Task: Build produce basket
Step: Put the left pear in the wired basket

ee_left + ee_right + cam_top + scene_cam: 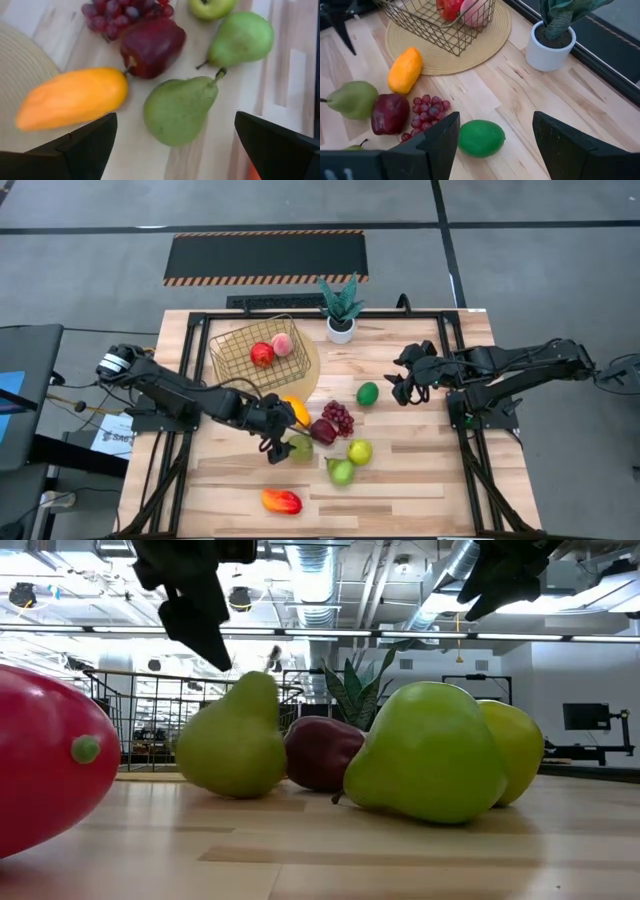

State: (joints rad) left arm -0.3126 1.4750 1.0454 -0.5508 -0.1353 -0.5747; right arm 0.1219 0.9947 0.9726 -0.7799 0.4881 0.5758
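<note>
The left pincer (281,442) is hanging over the bench (420,480) with its fingers (85,145) spread wide and gripping nothing, a green pear (180,107) lying directly below between them, a yellow-orange mango (72,97) and a dark red apple (152,45) just beside it, and purple grapes (117,15) beyond the apple. Farther out, the gold wire basket (240,355) is sitting on a round woven mat (475,45), holding a red apple (262,354) and a pink peach (283,344). The right pincer (400,385) is waiting open and empty well apart, with a green lime (481,138) just in front of it and a potted plant (341,310) near.
</note>
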